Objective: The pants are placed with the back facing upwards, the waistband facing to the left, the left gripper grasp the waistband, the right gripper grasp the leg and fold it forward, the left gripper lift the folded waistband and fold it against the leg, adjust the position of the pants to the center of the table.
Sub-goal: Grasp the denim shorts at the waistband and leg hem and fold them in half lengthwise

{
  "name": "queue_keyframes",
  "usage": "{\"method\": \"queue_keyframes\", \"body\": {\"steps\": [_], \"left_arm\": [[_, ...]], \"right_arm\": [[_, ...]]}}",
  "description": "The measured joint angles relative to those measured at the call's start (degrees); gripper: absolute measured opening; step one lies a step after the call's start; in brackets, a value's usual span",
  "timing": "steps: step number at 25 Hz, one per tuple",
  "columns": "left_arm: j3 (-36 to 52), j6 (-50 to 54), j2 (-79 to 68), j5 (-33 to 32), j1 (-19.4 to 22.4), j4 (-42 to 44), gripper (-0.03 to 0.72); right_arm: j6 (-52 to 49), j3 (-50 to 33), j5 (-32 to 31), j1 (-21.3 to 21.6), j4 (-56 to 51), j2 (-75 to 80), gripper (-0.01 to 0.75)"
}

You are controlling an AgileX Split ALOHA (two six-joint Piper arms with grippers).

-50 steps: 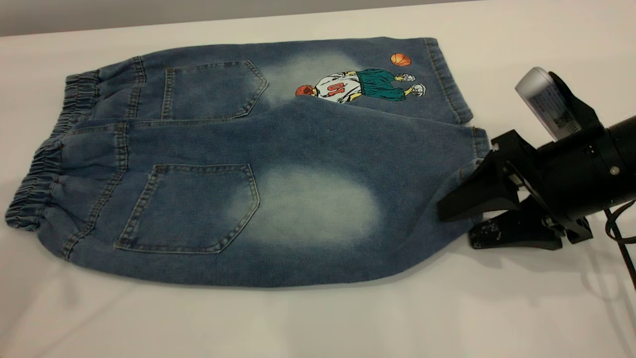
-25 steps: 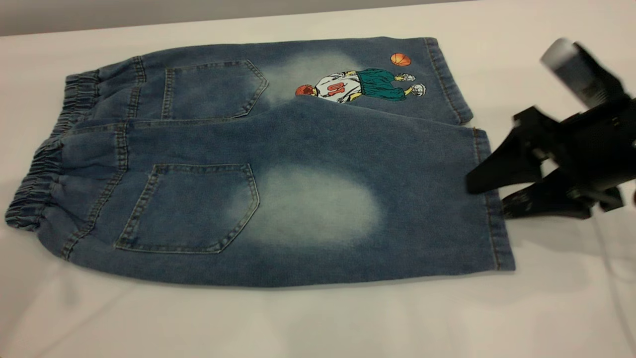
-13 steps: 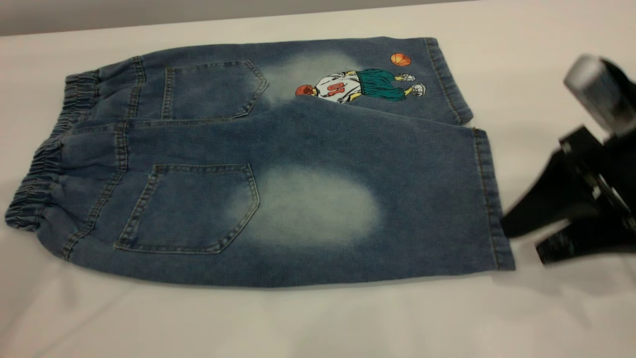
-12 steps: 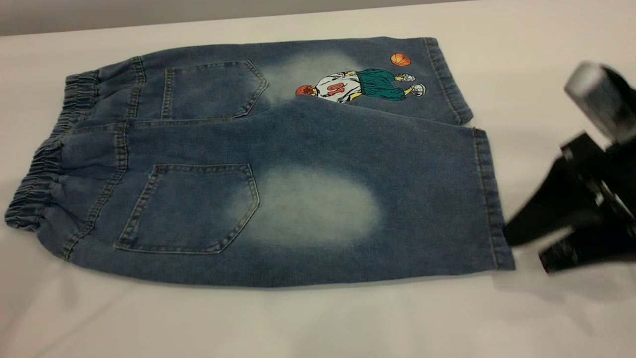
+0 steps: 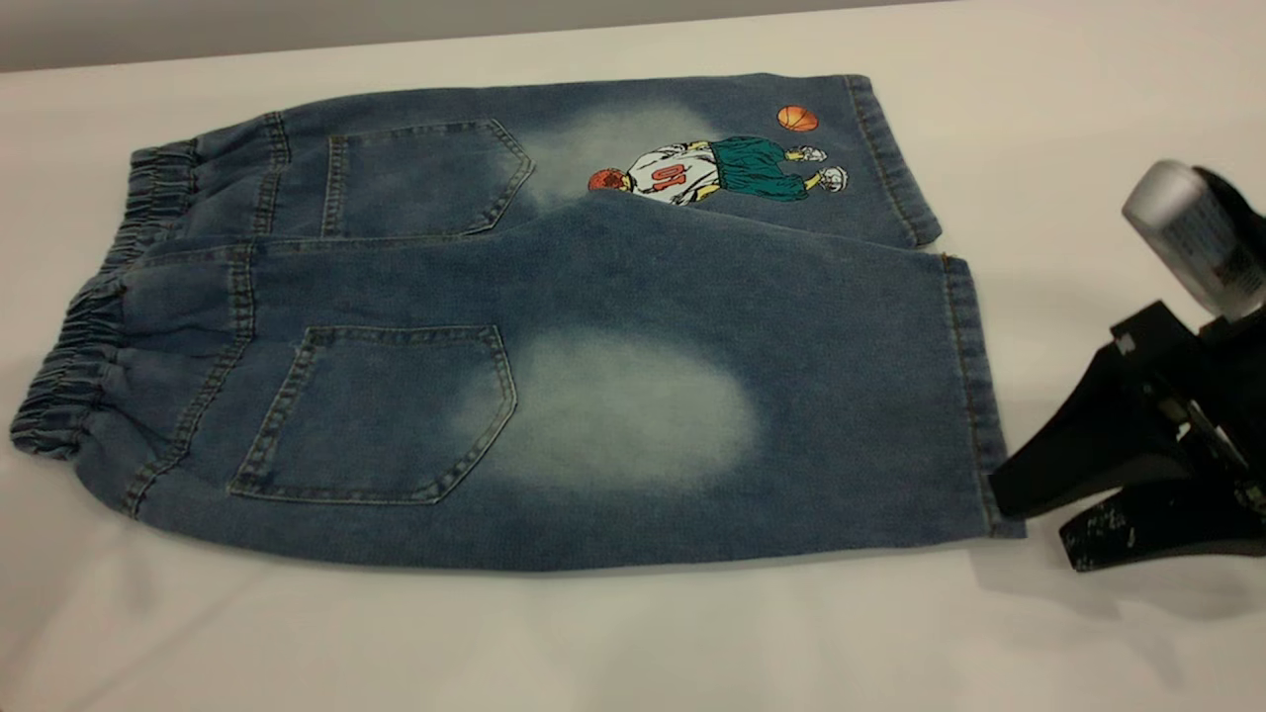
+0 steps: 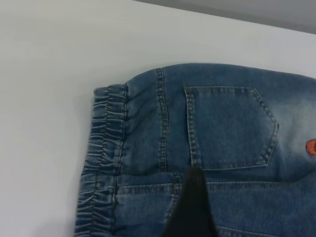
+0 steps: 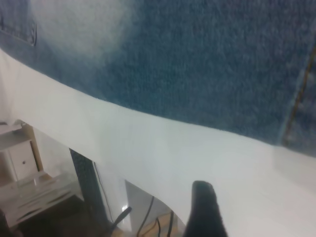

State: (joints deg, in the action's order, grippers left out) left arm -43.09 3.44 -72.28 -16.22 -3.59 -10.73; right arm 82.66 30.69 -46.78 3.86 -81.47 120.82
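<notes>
Pants [image 5: 514, 326] flat on table [image 5: 633, 643]. Right gripper [image 5: 1029, 524] spread, empty, at leg [image 5: 791, 396] hem corner. Left gripper state unclear.

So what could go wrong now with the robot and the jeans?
The right gripper, open beside the leg's hem near the table's front edge, might pinch only one layer or miss. The left gripper hovers above the pants, not on the waistband, so the jeans could slide.

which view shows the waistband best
The left wrist view: the waistband runs down its left side, gathers clear, though one end runs out of frame. The exterior view shows its whole length at the pants' far left, smaller. The right wrist view shows none of it, only denim, table and the room beyond.
</notes>
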Motion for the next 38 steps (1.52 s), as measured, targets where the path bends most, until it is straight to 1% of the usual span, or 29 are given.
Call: {"method": "queue_keyframes", "body": {"steps": [14,20,24,29,34,38], "left_arm": [[0.0,0.0,0.0,0.0,0.0,-0.1,0.550],[0.0,0.0,0.0,0.2,0.0,-0.1,0.550],[0.0,0.0,0.0,0.2,0.0,-0.1,0.550],[0.0,0.1,0.0,0.3,0.0,-0.1,0.550],[0.0,0.1,0.0,0.3,0.0,-0.1,0.550],[0.0,0.1,0.0,0.3,0.0,-0.1,0.550]], "right_arm": [[7.2,0.0,-1.4,0.0,-6.8,4.6,0.430],[7.4,0.1,-2.6,0.0,-10.9,5.7,0.430],[7.4,0.1,-4.3,0.0,-14.1,6.4,0.430],[7.4,0.1,-9.2,0.0,-14.8,6.4,0.430],[7.4,0.1,-8.4,0.0,-14.8,6.4,0.424],[7.4,0.1,-5.2,0.0,-14.7,6.4,0.381]]}}
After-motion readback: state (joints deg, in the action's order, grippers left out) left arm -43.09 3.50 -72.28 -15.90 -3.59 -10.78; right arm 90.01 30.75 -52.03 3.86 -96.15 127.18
